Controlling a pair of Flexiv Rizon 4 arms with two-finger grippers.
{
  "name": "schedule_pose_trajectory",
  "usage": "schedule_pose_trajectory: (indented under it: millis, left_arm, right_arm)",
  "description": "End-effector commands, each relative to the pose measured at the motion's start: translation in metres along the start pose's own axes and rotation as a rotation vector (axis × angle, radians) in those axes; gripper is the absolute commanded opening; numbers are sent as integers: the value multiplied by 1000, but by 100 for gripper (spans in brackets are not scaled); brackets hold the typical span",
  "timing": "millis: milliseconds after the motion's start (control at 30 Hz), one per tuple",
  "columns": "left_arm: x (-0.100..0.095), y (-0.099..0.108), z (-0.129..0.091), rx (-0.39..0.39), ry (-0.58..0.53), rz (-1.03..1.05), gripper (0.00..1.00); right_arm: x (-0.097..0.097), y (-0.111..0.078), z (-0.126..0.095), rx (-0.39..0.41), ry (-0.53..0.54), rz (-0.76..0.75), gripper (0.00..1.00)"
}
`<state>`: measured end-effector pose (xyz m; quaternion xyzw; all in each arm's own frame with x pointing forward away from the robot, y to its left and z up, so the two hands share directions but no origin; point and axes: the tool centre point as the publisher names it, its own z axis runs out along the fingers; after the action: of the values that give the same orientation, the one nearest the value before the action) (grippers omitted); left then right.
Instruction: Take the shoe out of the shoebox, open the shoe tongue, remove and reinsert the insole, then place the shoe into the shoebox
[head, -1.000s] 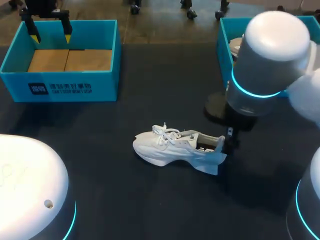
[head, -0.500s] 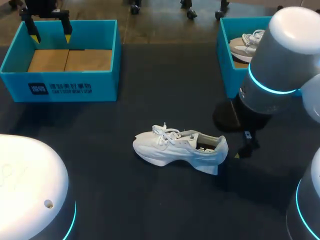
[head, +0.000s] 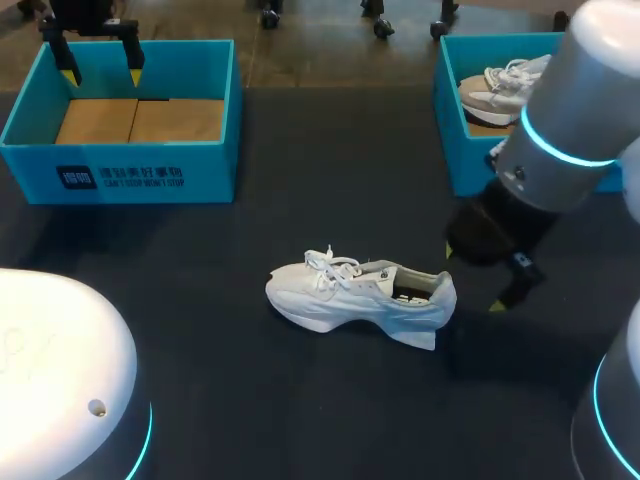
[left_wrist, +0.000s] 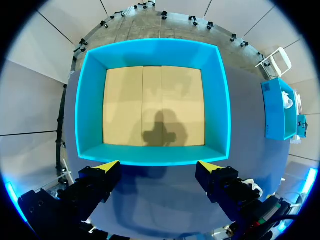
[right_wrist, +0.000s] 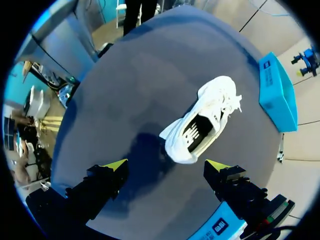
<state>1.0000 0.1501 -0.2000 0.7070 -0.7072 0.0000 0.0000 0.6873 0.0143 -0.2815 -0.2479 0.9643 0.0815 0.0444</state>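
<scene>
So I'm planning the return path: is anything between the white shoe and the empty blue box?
Nothing visible does. Only bare dark table lies between the shoe and the empty shoebox. The open left hand hangs above the box's far edge, not in the path.

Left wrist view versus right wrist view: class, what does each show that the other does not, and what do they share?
Only the left wrist view: the inside of the blue shoebox, bare tan floor, ahead of the open left gripper. Only the right wrist view: the whole white shoe, upright, ahead of the open right gripper. Both: the dark table, and that shoebox, which the right wrist view sees from outside, beyond the shoe.
</scene>
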Motion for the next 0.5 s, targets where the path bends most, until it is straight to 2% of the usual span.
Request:
schedule_pose_trajectory:
  millis: [33, 333, 500]
  left_arm:
    - [0, 0, 0, 0, 0, 0, 100]
    - [0, 0, 0, 0, 0, 0, 100]
    - [0, 0, 0, 0, 0, 0, 100]
  right_arm:
    - [17, -19, 3, -109, -73, 20, 100]
    - [20, -53, 9, -264, -191, 178, 100]
    - [19, -66, 15, -333, -222, 234, 100]
